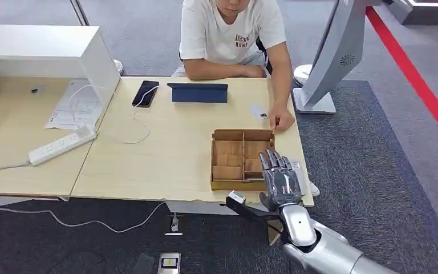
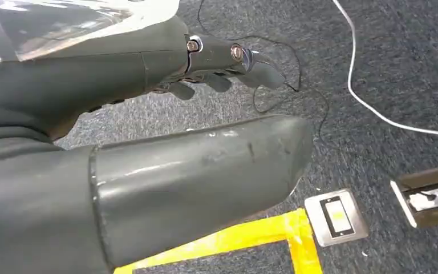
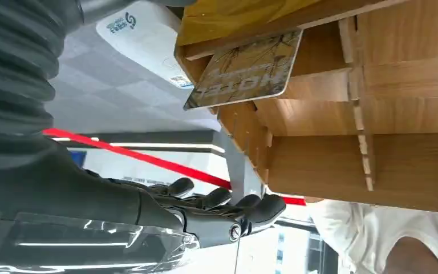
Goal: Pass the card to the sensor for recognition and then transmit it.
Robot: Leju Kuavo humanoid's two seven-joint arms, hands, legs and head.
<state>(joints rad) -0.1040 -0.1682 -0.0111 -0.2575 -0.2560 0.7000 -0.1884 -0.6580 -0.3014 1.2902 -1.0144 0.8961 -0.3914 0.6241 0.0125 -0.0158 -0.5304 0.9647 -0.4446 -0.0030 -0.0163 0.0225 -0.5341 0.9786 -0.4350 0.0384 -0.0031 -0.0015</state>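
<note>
A wooden divided box (image 1: 228, 171) sits at the table's near right corner. A patterned card printed HOTEL (image 3: 245, 71) leans in one of its edge compartments. My right hand (image 1: 279, 178) hovers over the box's right side with its fingers (image 3: 222, 200) straight and apart, holding nothing; the card lies close beside it, untouched. A white flat device with a blue logo (image 3: 142, 40) lies just outside the box. My left hand (image 2: 228, 63) hangs over the carpet, fingers loosely apart and empty.
A person sits at the far side, one hand (image 1: 283, 120) on the table by the box's far corner, next to a small white item (image 1: 259, 111). A phone (image 1: 145, 93), a blue case (image 1: 198, 92) and a power strip (image 1: 63, 145) lie further left. A white stand (image 1: 319, 97) rises at the right.
</note>
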